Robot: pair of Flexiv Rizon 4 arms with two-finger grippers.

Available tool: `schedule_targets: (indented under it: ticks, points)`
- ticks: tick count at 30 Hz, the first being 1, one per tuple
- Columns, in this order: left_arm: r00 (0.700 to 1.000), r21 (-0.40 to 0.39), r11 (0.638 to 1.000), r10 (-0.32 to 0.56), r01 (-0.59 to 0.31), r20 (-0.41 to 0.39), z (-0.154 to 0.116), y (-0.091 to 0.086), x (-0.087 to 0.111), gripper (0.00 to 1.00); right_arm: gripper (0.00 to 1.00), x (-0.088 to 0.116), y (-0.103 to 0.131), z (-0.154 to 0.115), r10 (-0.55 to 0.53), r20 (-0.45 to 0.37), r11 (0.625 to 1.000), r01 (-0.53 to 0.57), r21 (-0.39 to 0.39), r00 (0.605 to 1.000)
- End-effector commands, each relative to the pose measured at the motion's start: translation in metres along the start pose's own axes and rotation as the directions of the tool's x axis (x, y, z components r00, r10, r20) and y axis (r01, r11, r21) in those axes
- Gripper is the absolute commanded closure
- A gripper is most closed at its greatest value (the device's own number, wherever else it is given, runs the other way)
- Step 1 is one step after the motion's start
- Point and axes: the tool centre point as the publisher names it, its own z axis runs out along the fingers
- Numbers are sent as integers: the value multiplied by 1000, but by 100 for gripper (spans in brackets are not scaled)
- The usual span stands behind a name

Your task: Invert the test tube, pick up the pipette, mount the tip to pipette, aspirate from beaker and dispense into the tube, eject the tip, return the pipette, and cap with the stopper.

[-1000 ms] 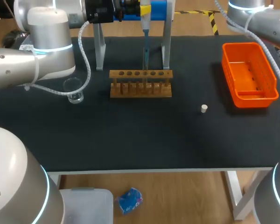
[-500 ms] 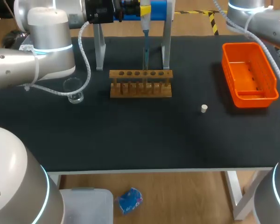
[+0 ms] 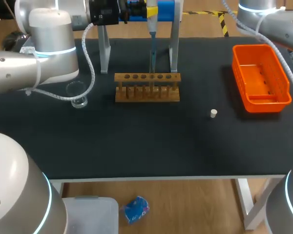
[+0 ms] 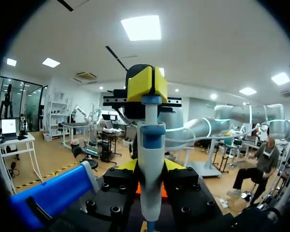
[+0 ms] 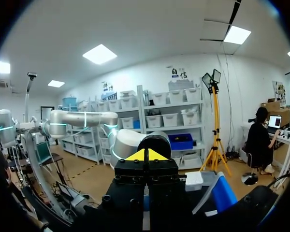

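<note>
The pipette (image 3: 152, 46), white and blue, hangs upright at the back of the table between the grey posts of its stand (image 3: 104, 48), its lower end just above the wooden tube rack (image 3: 146, 87). My left gripper (image 3: 145, 10) is shut on the pipette's body; in the left wrist view the pipette (image 4: 150, 145) stands between the yellow fingertips (image 4: 127, 166) of that gripper (image 4: 151, 166). A glass beaker (image 3: 77, 95) sits left of the rack. The small white stopper (image 3: 213, 113) lies to its right. My right arm (image 3: 271, 17) is at the back right, its gripper (image 5: 145, 155) shut on nothing.
An orange basket (image 3: 261, 78) stands at the right edge of the black table (image 3: 146, 146). The stand's second post (image 3: 175, 48) rises just right of the pipette. I cannot make out tubes in the rack.
</note>
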Motion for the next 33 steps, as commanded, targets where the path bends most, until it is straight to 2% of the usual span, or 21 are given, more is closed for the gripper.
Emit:
schedule_targets:
  ticks: [1,24,33]
  points:
    - [1000,3,1000,1,-1,4,0,-3,1,100,100,-1,-6,0,3,-5,1000,-3,0,1000]
    - [1000,3,1000,1,-1,4,0,-3,1,100,100,5,-24,3,40,-2,999,-40,-10,999]
    - [1000,3,1000,1,-1,4,0,-3,1,100,100,6,-19,3,31,0,999,-31,-7,1000]
